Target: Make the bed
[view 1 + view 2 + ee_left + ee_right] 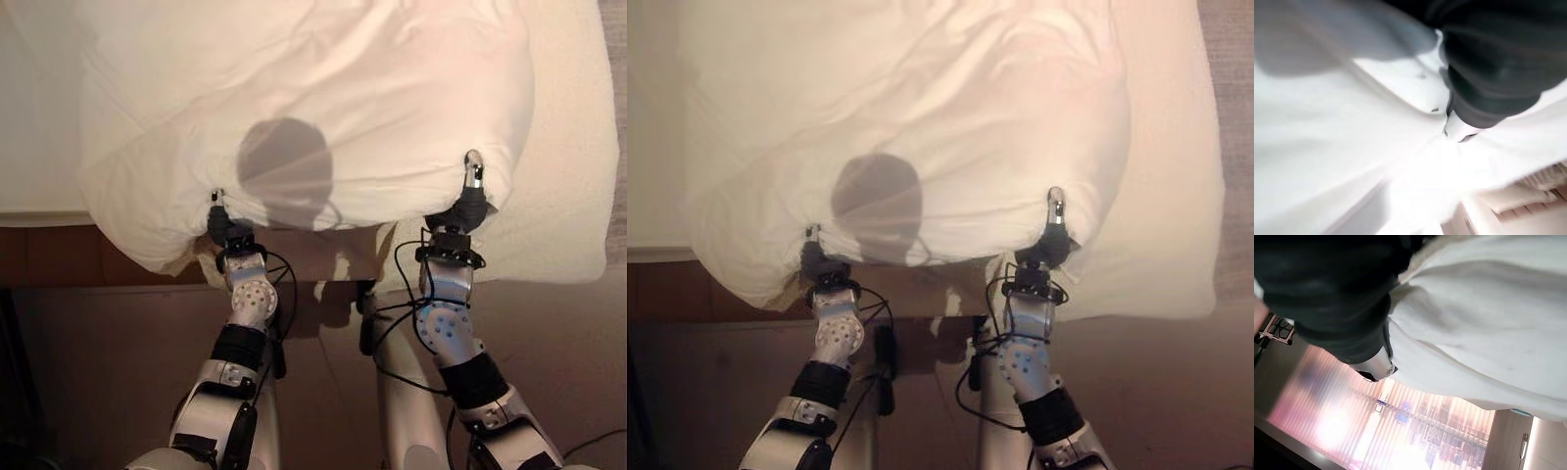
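Softly creased, the puffy white duvet (313, 108) billows over the bed (573, 215) edge, both the left hand (221, 223) and right hand (471, 201) pinching its bunched hem.

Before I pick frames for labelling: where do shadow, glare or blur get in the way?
Left eye view: a round dark shadow lies on the duvet between the left hand and right hand. Left wrist view: the cloth is washed out bright and smeared. Right wrist view: strong glare below the duvet, soft focus throughout.
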`<state>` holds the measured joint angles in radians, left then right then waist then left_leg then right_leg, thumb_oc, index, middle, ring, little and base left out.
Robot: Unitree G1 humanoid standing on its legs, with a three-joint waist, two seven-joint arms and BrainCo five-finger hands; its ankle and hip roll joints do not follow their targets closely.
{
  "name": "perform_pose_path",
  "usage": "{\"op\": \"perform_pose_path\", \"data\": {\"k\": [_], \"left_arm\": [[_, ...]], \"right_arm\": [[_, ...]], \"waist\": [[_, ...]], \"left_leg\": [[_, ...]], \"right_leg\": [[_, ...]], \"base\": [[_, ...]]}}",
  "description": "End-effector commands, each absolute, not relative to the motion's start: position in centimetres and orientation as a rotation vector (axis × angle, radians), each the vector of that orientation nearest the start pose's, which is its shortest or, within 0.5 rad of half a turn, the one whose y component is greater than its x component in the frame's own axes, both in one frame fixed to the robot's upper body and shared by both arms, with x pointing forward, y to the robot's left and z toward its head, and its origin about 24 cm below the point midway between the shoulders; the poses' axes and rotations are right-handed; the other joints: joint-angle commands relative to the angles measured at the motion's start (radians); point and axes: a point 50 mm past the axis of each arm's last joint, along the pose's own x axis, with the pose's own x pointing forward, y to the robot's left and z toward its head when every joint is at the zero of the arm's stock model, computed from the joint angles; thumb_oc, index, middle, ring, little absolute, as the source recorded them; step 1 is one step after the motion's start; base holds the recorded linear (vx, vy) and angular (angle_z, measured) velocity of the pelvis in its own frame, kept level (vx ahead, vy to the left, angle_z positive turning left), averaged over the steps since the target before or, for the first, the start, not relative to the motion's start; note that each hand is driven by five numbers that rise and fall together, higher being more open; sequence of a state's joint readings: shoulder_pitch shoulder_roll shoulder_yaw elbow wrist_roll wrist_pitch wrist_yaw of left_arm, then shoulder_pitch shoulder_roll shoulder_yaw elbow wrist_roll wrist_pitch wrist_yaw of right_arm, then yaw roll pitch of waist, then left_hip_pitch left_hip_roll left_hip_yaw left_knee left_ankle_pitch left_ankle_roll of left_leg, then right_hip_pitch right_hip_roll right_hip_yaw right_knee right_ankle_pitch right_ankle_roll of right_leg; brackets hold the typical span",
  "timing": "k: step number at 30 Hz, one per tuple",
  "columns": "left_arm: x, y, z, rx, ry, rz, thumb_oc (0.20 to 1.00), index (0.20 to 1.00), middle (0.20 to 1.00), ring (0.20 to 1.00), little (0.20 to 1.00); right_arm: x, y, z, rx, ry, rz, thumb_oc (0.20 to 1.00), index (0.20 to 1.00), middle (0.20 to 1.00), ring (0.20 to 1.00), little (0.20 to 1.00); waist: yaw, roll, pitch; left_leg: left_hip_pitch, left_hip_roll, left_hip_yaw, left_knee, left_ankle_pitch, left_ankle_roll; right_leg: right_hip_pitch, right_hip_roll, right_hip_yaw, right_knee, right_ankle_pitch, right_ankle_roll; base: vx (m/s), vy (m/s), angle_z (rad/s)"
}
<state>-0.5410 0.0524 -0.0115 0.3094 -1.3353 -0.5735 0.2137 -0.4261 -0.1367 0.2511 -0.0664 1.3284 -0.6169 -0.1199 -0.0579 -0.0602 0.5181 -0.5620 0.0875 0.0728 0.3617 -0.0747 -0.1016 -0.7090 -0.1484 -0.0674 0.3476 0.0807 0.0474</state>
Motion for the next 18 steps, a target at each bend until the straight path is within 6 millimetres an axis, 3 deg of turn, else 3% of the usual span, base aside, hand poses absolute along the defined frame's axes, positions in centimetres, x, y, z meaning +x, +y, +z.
{"op": "perform_pose_path", "data": {"k": [1,4,5,8,10,13,14,16,18], "left_arm": [[31.0,24.4,14.8,-1.237,-0.756,0.470,0.200,0.200,0.200,0.200,0.200],[29.8,25.0,15.1,-1.205,-0.802,0.472,0.200,0.200,0.200,0.200,0.200],[28.7,25.7,15.0,-1.166,-0.838,0.490,0.200,0.200,0.200,0.200,0.200],[26.9,26.8,15.1,-1.115,-0.901,0.546,0.200,0.200,0.200,0.200,0.200],[26.2,26.8,15.9,-1.093,-0.942,0.548,0.200,0.200,0.200,0.200,0.200],[25.3,27.0,17.2,-1.040,-1.015,0.554,0.200,0.200,0.200,0.200,0.200],[25.3,27.0,17.2,-1.039,-1.015,0.554,0.200,0.200,0.200,0.200,0.200],[24.9,27.2,17.6,-1.024,-1.045,0.550,0.200,0.200,0.200,0.200,0.200],[25.3,26.7,17.9,-1.056,-1.050,0.513,0.200,0.200,0.200,0.200,0.200]], "right_arm": [[27.7,-17.7,18.7,1.242,-0.843,0.042,0.200,0.200,0.200,0.200,0.200],[27.5,-18.7,17.1,1.218,-0.809,-0.047,0.200,0.200,0.200,0.200,0.200],[27.5,-19.6,16.0,1.177,-0.776,-0.106,0.200,0.200,0.200,0.200,0.200],[27.5,-20.4,14.6,1.137,-0.721,-0.172,0.200,0.200,0.200,0.200,0.200],[27.4,-21.5,13.9,1.091,-0.707,-0.238,0.200,0.200,0.200,0.200,0.200],[27.2,-22.5,11.9,1.003,-0.623,-0.357,0.200,0.200,0.200,0.200,0.200],[27.2,-22.5,11.9,1.003,-0.624,-0.358,0.200,0.200,0.200,0.200,0.200],[27.2,-23.1,11.6,0.953,-0.602,-0.396,0.200,0.200,0.200,0.200,0.200],[27.1,-23.7,11.1,0.909,-0.580,-0.449,0.200,0.200,0.200,0.200,0.200]], "waist": [[0.021,-0.002,-0.112],[0.042,-0.010,-0.134],[0.067,-0.025,-0.143],[0.091,-0.057,-0.135],[0.093,-0.058,-0.124],[0.107,-0.054,-0.119],[0.107,-0.053,-0.118],[0.107,-0.040,-0.115],[0.099,-0.034,-0.102]], "left_leg": [[0.002,-0.043,-0.051,-0.137,0.101,0.033],[0.063,-0.031,-0.103,-0.254,0.172,0.006],[0.087,-0.035,-0.167,-0.297,0.194,-0.005],[0.134,-0.022,-0.251,-0.280,0.160,-0.002],[0.133,0.025,-0.227,-0.262,0.163,0.006],[0.177,0.117,-0.278,-0.305,0.202,-0.012],[0.175,0.118,-0.280,-0.309,0.209,-0.012],[0.177,0.098,-0.294,-0.273,0.172,-0.010],[0.141,0.034,-0.247,-0.156,0.084,0.002]], "right_leg": [[0.096,0.045,-0.047,0.028,-0.146,0.041],[0.142,0.063,-0.095,-0.013,-0.155,0.029],[0.161,0.065,-0.105,-0.035,-0.159,0.026],[0.180,0.060,-0.096,-0.001,-0.178,0.023],[0.183,0.039,-0.114,0.028,-0.190,0.024],[0.207,-0.002,-0.098,0.046,-0.193,0.049],[0.207,-0.001,-0.099,0.041,-0.186,0.049],[0.216,-0.036,-0.072,0.015,-0.145,0.086],[0.265,-0.107,-0.052,-0.049,-0.080,0.128]], "base": [[0.07,-0.241,0.08],[0.04,-0.212,0.30],[0.04,-0.133,0.37],[0.02,-0.074,0.08],[-0.04,0.049,0.27],[0.00,0.306,0.38],[0.00,0.424,0.28],[-0.04,0.450,0.12],[-0.05,0.642,-0.01]]}}
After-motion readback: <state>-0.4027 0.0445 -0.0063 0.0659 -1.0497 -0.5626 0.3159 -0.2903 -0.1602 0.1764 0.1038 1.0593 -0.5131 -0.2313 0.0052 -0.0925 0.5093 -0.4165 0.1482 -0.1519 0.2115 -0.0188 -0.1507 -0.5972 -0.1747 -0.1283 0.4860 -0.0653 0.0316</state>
